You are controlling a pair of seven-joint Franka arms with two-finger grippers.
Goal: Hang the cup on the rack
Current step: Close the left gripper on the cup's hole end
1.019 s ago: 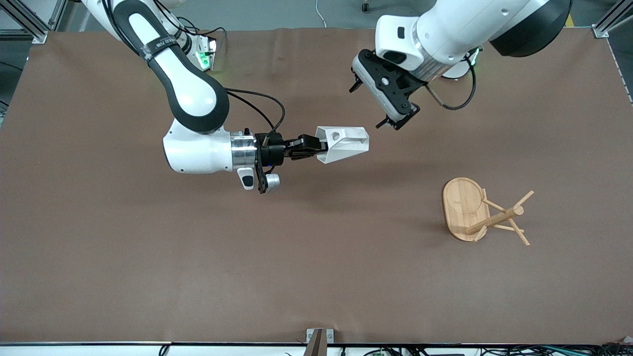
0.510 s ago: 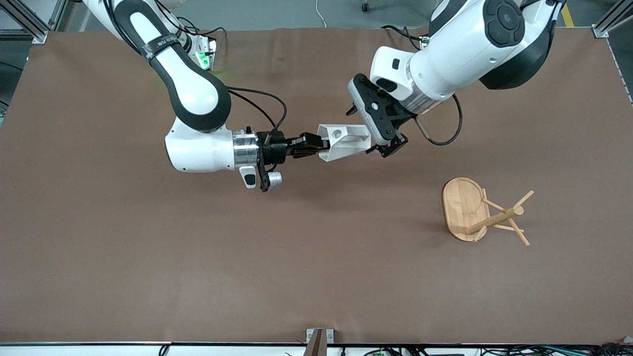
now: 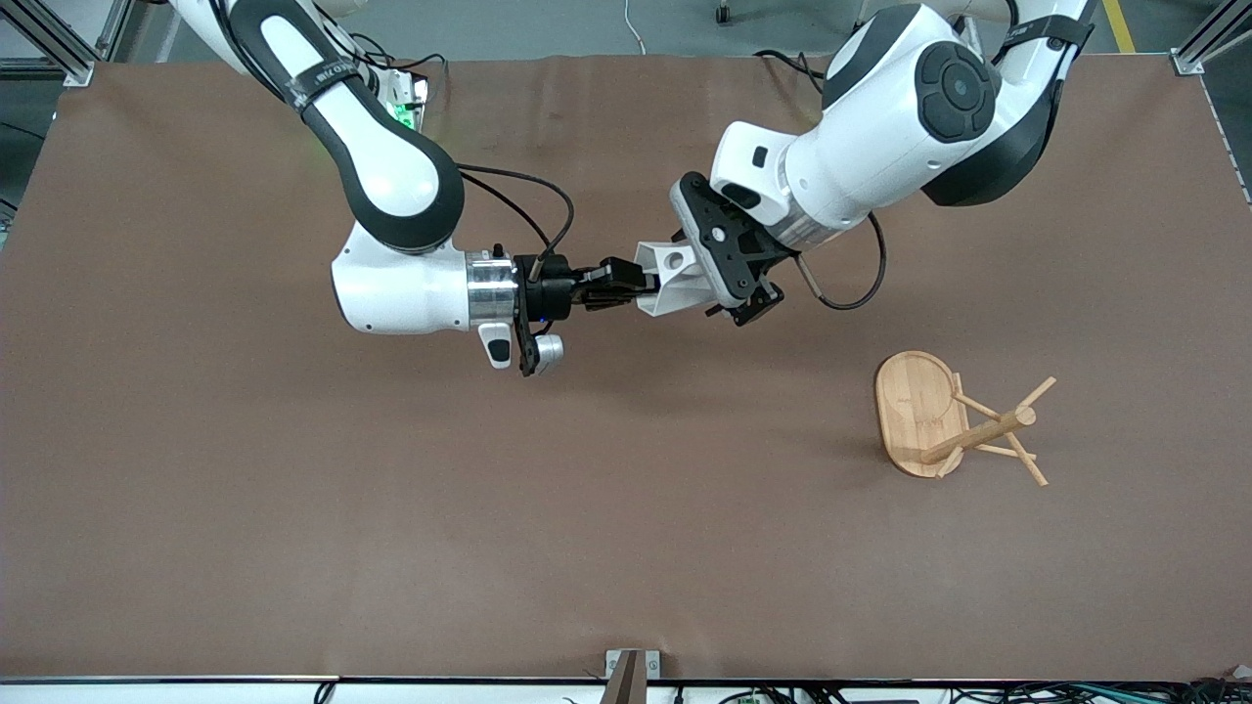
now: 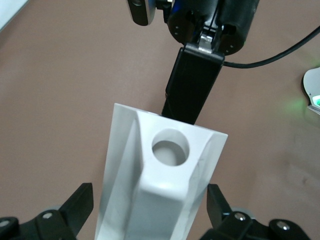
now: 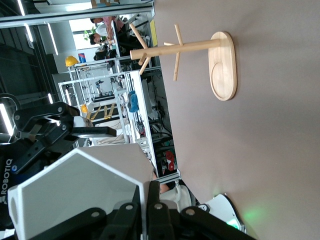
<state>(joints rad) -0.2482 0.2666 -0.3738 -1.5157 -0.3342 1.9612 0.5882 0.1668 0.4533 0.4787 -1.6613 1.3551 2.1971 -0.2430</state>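
One cup (image 3: pixel 673 281), white, matte and faceted, with a blocky handle pierced by a round hole, is held in the air over the middle of the brown table (image 3: pixel 293 508). It is clamped at one end by the right gripper (image 3: pixel 631 285). The left gripper (image 3: pixel 719 279) is set around the cup's other end, fingers (image 4: pixel 80 205) spread on either side and not yet touching; half a second earlier it was just reaching that end. One rack (image 3: pixel 944 420) of light bamboo, oval base, round post, thin pegs, is seen standing toward the left arm's end.
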